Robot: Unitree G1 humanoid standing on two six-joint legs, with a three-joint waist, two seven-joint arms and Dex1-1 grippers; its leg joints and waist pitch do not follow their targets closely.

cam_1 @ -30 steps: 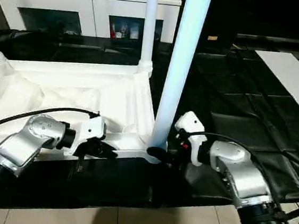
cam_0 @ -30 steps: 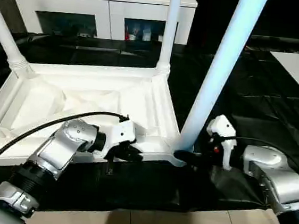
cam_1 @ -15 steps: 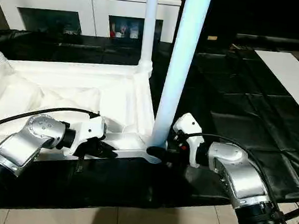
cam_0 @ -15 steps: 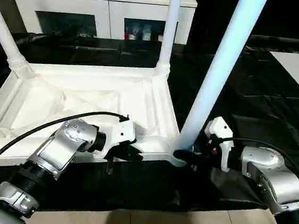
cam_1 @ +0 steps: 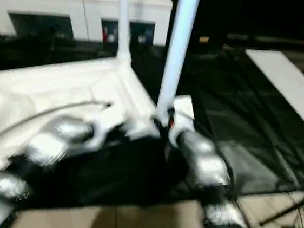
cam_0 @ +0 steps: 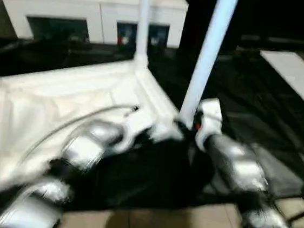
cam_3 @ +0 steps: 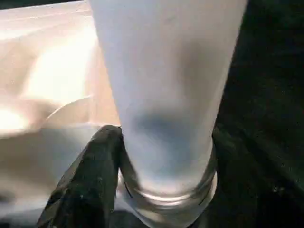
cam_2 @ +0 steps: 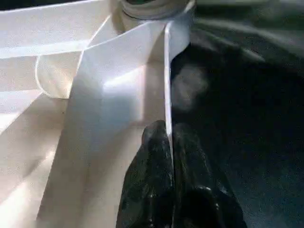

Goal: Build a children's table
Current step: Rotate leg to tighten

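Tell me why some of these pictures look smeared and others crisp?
Both eye views are streaked with motion blur over the silver arms and table top; left wrist view stays sharp on the rim pinched by the left claw; right wrist view shows the leg softly blurred.

Both head views are smeared with blur, so the two silver forearms [cam_0: 88,151] show only as streaks and the cabinet [cam_0: 92,9] behind is soft. The near table leg [cam_0: 203,65] runs off the top edge (its upper end is cut away). In the right wrist view the leg hides one finger; the other finger [cam_3: 92,180] shows beside its base.
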